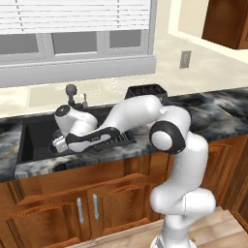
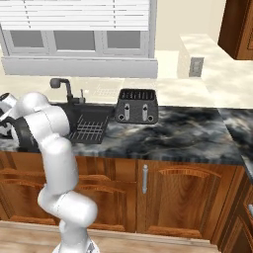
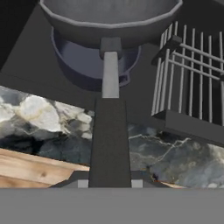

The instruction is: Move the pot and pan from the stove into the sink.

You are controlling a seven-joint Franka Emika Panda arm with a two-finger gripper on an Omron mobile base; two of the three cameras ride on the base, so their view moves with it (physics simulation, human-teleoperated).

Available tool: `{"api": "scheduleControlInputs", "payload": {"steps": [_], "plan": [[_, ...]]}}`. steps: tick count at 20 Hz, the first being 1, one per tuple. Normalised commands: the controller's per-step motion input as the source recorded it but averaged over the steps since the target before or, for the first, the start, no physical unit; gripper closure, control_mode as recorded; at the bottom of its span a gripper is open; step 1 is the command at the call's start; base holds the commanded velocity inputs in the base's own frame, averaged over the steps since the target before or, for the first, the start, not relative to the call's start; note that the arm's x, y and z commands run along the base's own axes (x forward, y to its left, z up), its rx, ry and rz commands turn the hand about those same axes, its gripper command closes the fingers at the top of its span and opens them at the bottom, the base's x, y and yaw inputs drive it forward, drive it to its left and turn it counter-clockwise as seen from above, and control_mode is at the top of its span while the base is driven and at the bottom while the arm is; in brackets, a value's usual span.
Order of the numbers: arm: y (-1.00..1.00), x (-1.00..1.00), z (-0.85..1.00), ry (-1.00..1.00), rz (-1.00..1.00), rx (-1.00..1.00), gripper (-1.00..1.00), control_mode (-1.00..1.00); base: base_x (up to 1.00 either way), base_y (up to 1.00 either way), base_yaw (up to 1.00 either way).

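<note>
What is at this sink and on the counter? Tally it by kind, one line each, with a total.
Cookware: 2, the shallow dark grey long-handled frying pan and the deep round dark blue-grey pot.
Counter appliances: 1, the black boxy toaster.
Sink fittings: 2, the dark knob-topped faucet and the dark ribbed wire rack.
Total: 5.

Counted items, approx. as seen: 1 pan (image 3: 114, 19), grey, w/ 1 long handle. 1 pot (image 3: 89, 65), dark blue-grey, under the pan; 1 loop handle of it can be seen. 1 sink (image 1: 36, 138), w/ 1 faucet (image 1: 71, 92) and 1 ribbed rack (image 2: 90, 128). 1 toaster (image 2: 137, 105), black, w/ slots on top. 1 wall outlet (image 2: 196, 66). Cabinet door handles, steel: 2 in left base view, 2 in right base view. 1 window (image 1: 72, 29) w/ blinds, 3 panes below.
</note>
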Motion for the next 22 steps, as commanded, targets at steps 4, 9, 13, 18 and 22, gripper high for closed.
{"api": "scheduleControlInputs", "payload": {"steps": [4, 9, 13, 18, 22], "plan": [[0.15, 0.33, -0.15, 0.05, -0.07, -0.01, 1.00, -1.00, 0.00, 0.00, 0.00], [0.21, 0.40, -0.16, 0.00, -0.09, -0.01, 1.00, -1.00, 0.00, 0.00, 0.00], [0.17, 0.37, -0.21, 0.00, -0.11, 0.00, 1.00, -1.00, 0.00, 0.00, 0.00], [0.19, 0.24, -0.05, -0.01, -0.13, 0.00, -1.00, -1.00, 0.00, 0.00, 0.00], [0.24, 0.01, 0.25, -0.03, -0.21, 0.00, -1.00, -1.00, 0.00, 0.00, 0.00]]}}
